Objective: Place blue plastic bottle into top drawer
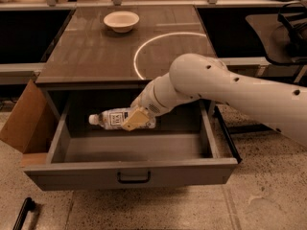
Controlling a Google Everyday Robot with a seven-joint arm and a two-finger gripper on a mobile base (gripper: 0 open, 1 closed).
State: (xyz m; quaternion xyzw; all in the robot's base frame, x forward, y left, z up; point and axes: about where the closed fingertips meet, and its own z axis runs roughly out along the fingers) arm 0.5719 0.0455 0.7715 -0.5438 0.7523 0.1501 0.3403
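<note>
You are looking at the gripper (137, 118) inside the open top drawer (129, 175), in the back half of it, just below the front edge of the table top (86, 51). Its jaws are starting to open around the blue plastic bottle (111, 119) and are holding it: one tan finger (134, 122) is lying across the front of the bottle, and the other finger is hiding behind it. The bottle is lying on its side, nearly level, with its white cap (93, 120) pointing to the left wall of the drawer and its base pointing to the right. The jaws are gripping the part nearer to the base, so the label and the cap are sticking out to the left of the finger, and only a short piece of the bottle is showing on the right. The bottle is sitting within the drawer opening, close to the back wall and apart from both side walls; you cannot tell if it is touching the drawer floor or hanging just above it. The white arm (230, 87) is reaching in from the right, passing over the right front corner of the table. The drawer is standing pulled out, with its dark handle (134, 178) at the centre of the front panel. A white bowl (121, 20) is resting on the far part of the table top, well apart from the gripper, and a white ring mark (144, 49) is showing on the surface near the arm. A brown cardboard box (26, 123) is leaning beside the left side of the drawer.
</note>
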